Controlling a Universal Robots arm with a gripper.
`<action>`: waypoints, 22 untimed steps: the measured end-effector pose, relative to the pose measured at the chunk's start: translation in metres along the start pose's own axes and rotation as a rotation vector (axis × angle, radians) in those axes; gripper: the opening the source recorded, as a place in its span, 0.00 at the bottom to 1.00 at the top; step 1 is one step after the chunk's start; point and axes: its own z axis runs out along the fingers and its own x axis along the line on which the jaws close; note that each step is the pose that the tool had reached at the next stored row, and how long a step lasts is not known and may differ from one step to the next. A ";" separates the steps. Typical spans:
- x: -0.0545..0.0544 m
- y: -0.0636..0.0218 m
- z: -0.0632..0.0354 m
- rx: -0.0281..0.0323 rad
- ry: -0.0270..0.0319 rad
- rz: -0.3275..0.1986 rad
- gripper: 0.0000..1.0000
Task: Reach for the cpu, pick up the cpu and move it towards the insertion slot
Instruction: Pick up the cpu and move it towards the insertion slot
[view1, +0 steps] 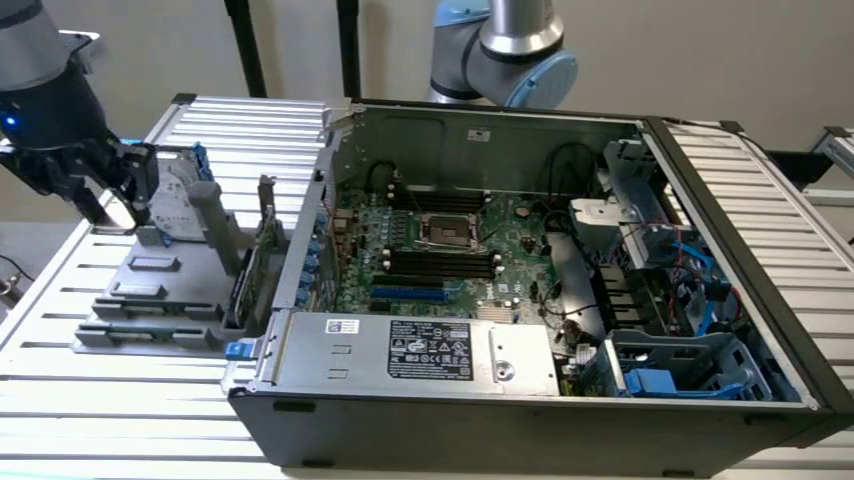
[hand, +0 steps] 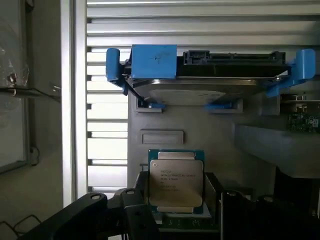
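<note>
Beside the drive (view1: 171, 205), above the grey tray (view1: 147, 300): your end effector (view1: 118, 212) clamps the cpu (hand: 176, 182) by two edges, metal face up. You find the slot (view1: 447, 232) well apart from the drive, inside the open case (view1: 534, 420) on the worktop (view1: 80, 420).

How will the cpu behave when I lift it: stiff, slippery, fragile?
The cpu looks like a flat, metal-topped plate, so probably stiff and light. Its metal lid appears smooth, so possibly slippery. The green board rim around the lid looks narrow, likely fragile if squeezed hard.
</note>
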 end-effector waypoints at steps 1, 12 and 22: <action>-0.002 0.0002 -0.0046 -0.0001 0.0002 0.000 0.54; -0.040 0.0030 -0.0542 -0.0034 0.0026 0.000 0.54; -0.085 0.0049 -0.0851 -0.0196 0.0054 0.000 0.54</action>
